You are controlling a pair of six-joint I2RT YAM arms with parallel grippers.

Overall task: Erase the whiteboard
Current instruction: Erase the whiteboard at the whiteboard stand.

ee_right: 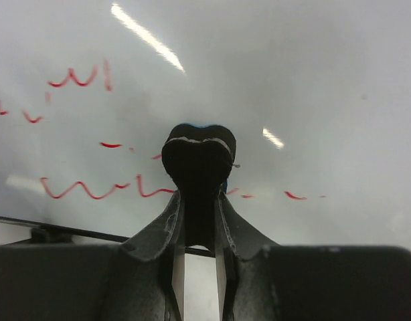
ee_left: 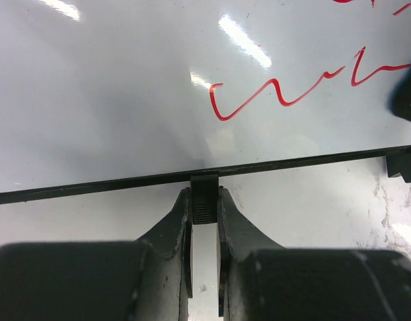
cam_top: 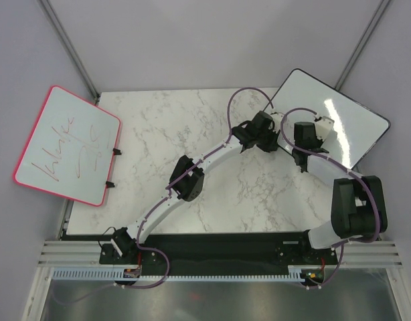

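Whiteboard (cam_top: 346,124) with the thin black frame lies askew at the far right corner of the bench (cam_top: 192,120), part of it hanging past the bench's edge. Both arms reach to its near left side.

At the whiteboard's near frame edge the left fingers (ee_left: 182,214) are pinched shut on a small black clip (ee_left: 205,194) that sits on the frame. The bench shows just below that edge. Red handwriting (ee_left: 279,93) runs across the face just beyond the clip.

Over the face itself the right fingers (ee_right: 172,214) are closed on a dark eraser (ee_right: 199,157) whose end sits against the whiteboard's surface, in line with a row of red strokes (ee_right: 85,190) — fuller to its left, only short flecks to its right.

Well apart from the whiteboard, across the bench's left edge, lies a pink-framed board (cam_top: 68,144) with red scribbles.
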